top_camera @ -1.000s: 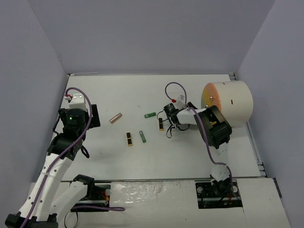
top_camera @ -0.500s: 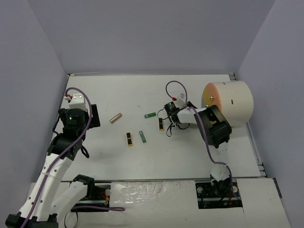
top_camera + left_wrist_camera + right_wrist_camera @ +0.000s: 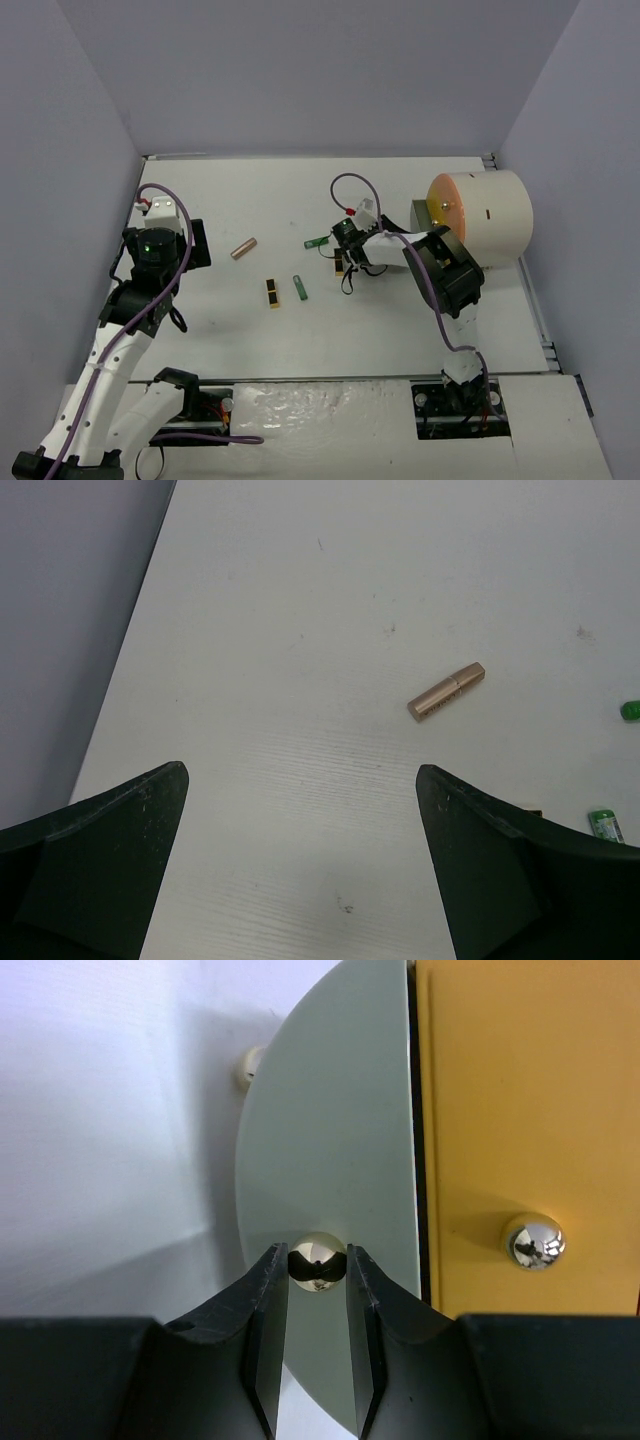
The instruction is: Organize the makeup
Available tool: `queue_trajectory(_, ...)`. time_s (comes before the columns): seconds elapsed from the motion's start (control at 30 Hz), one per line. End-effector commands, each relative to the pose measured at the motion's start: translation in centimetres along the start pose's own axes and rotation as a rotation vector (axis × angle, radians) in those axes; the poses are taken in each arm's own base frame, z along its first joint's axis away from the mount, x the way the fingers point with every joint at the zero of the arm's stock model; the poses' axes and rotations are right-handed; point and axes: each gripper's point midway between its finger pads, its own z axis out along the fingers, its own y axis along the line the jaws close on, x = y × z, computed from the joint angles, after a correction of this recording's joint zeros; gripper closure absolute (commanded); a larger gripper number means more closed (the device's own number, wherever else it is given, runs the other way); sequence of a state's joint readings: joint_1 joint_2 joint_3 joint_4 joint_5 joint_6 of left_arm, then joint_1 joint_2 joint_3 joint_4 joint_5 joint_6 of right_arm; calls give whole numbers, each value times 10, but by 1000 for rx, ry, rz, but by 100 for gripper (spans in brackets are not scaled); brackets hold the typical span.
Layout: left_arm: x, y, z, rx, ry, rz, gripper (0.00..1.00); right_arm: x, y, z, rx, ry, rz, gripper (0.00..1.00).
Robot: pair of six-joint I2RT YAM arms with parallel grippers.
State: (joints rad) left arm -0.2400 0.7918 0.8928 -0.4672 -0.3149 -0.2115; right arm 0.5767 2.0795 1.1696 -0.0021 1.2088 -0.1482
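Fingers of the right hand (image 3: pixel 316 1257) pinch the chrome knob (image 3: pixel 318 1263) of a pale drawer front (image 3: pixel 340 1130); an orange drawer front (image 3: pixel 520 1100) sits just right of them. The left hand (image 3: pixel 302 772) hangs spread above the tabletop (image 3: pixel 300 610). A rose-gold tube (image 3: pixel 446 691) lies flat ahead and right of it, and a green tube (image 3: pixel 631 710) lies farther right, at the view's edge.

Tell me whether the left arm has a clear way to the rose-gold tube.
Probably yes. The left gripper hangs open above bare table, and the rose-gold tube lies alone just ahead, with nothing between them. The right gripper is away, shut on the drawer knob.
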Motion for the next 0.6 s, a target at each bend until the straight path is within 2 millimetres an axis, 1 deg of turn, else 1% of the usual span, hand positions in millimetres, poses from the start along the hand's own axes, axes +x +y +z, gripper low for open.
queue_trajectory(0.0, -24, 1, -1, 0, -73, -25, 3, -49, -21, -32, -75, -118, 180, 100)
queue_trajectory(0.13, -24, 1, -1, -1, -74, -24, 3, -54, -8, -41, -139, -145, 174, 100)
queue_trajectory(0.4, -23, 2, -1, -4, -74, -24, 3, -52, 17, -55, -218, -175, 143, 100)
queue_trajectory(0.47, -23, 2, -1, -5, -72, -23, 3, -52, 20, -57, -227, -180, 144, 100)
queue_trajectory(0.57, -23, 2, -1, -5, -73, -25, 3, -50, 17, -59, -239, -183, 163, 100)
